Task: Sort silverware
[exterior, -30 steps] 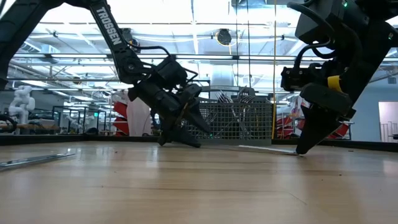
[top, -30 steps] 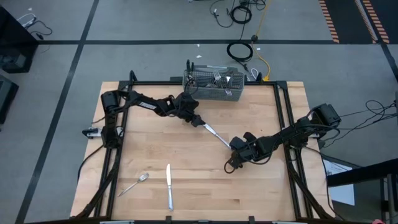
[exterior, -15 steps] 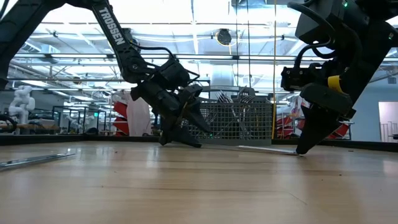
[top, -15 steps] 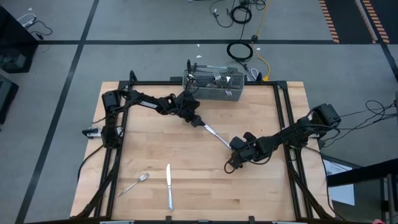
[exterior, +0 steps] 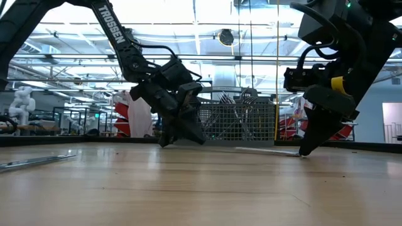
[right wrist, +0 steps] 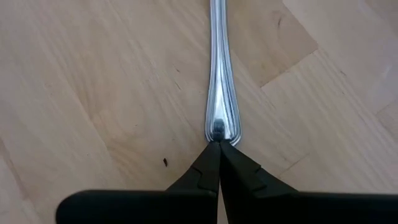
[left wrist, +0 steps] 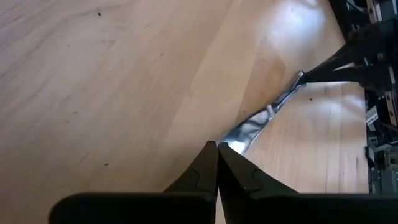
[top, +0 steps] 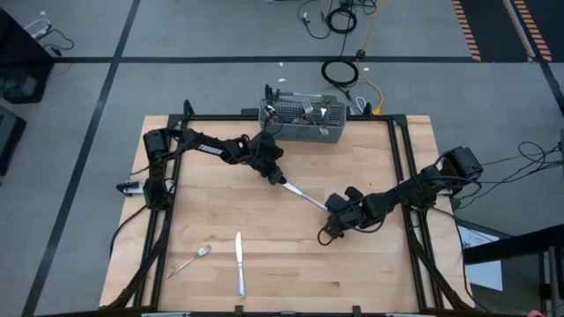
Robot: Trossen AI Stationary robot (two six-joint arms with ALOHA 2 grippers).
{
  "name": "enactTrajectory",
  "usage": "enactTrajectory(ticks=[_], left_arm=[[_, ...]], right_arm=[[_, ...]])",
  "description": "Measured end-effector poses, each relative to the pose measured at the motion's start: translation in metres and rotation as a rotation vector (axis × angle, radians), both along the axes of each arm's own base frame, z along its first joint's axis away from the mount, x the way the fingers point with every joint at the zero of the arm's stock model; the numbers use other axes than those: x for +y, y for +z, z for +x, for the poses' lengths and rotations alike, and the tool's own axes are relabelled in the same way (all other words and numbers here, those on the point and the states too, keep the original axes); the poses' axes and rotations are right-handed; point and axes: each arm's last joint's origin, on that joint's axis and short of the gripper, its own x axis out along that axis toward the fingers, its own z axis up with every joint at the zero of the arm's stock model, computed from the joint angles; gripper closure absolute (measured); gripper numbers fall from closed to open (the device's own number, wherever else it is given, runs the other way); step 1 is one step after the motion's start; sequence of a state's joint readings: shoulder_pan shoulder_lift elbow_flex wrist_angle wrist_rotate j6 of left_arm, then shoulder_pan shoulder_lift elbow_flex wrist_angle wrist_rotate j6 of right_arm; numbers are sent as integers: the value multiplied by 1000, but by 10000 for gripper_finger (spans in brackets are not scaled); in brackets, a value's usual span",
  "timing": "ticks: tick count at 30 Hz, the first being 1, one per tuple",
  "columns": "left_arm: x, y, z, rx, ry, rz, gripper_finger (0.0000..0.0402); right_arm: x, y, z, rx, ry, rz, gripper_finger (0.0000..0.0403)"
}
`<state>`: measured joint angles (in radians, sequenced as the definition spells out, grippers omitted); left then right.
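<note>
Grey floor (top: 291, 255) beyond basket (top: 304, 122)

Both pincers (top: 284, 182) (top: 329, 206) closed, low

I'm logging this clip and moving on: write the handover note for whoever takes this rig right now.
Left gripper: shut at one end of a utensil mid-table.
Right gripper: shut at its handle end.
Whether either tip grips it, cannot tell.
Done: fork and knife lie near the front edge.
Left: more silverware in the wire basket at the back.

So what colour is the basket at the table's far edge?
Grey wire mesh; the basket shows best in the high view.
</note>
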<state>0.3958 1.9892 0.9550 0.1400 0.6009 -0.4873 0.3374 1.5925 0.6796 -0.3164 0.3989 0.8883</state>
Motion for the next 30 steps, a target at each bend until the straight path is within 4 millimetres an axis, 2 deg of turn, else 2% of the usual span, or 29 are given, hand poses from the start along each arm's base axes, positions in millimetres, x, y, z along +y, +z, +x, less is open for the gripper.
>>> enactTrajectory(ticks=[5,9,13,17,23,26,30], left_arm=[[0,0,0,-6,-15,8,394],[1,0,-2,11,-18,81,389],[16,4,-7,17,39,130,343],[21,10,-12,18,32,147,281],[19,10,-23,77,-19,-26,191],[14,7,-27,132,-43,-53,168],[14,7,-28,139,-34,-77,160]], right_arm=[[0,0,0,-3,-4,-8,403],[0,0,0,-4,-8,-10,403],[0,0,0,-2,-5,-12,403],[0,0,0,1,4,-17,403],[-1,0,-1,3,10,-21,403],[-2,-3,-3,-8,-20,-14,403],[-2,-6,-5,-32,-41,-5,403]])
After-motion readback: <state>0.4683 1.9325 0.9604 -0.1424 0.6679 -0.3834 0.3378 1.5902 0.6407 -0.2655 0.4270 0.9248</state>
